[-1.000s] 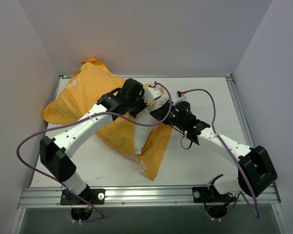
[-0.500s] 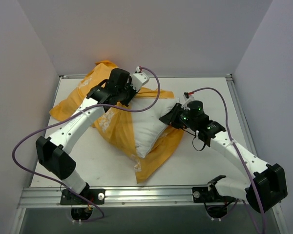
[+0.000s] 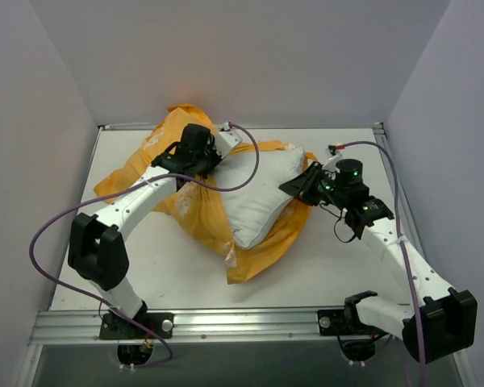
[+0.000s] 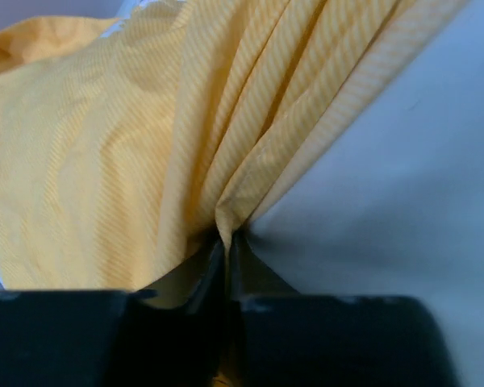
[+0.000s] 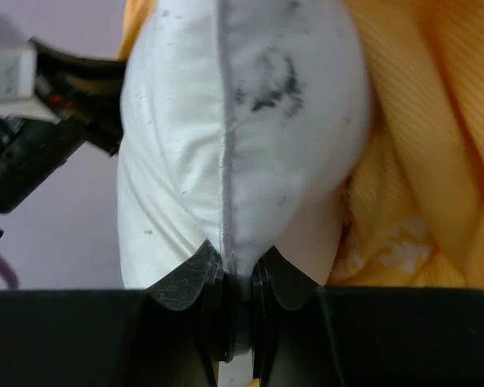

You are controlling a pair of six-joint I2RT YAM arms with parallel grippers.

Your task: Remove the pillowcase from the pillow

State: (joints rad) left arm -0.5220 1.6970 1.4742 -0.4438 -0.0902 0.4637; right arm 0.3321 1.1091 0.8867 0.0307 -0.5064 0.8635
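Top external: your left gripper (image 3: 181, 157) pinches the pillowcase (image 3: 202, 218), right gripper (image 3: 298, 185) clamps the pillow (image 3: 262, 197) edge. Pillow is held up over worktop (image 3: 145, 270) between the 2, case bunched leftward; pull apart.

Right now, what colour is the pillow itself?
The pillow is white with a few dark smudges, clearest in the right wrist view.

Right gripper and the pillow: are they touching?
Touching. The right wrist view shows the right gripper shut on the pillow, its fingers pinching the white seam edge with no gap.
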